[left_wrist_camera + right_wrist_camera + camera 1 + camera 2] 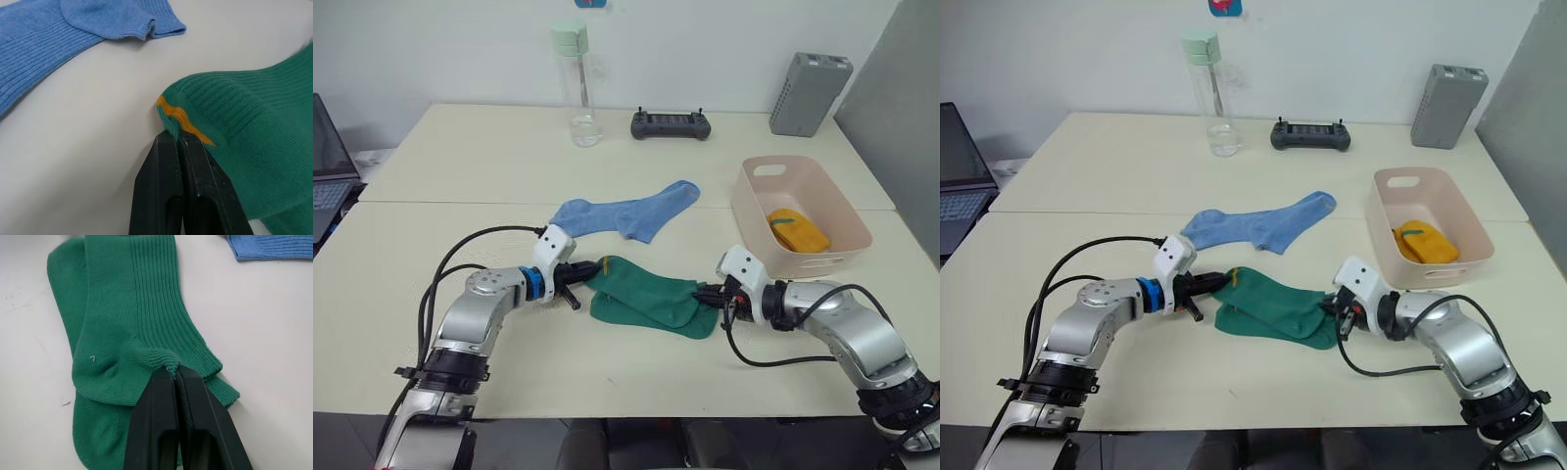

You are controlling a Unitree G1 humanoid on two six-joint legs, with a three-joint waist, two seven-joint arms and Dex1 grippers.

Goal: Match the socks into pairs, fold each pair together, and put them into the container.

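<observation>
Two dark green socks lie stacked in the middle of the table. My left gripper is shut on their left end, pinching an edge with an orange stripe. My right gripper is shut on their right end, pinching a fold of knit near the ribbed cuff. Behind the green pair, the light blue socks lie flat on the table. The pale pink container stands at the right with folded mustard-yellow socks inside.
A clear bottle with a green cap, a black controller and a grey upright box stand along the table's far side. A laptop sits at the far left edge.
</observation>
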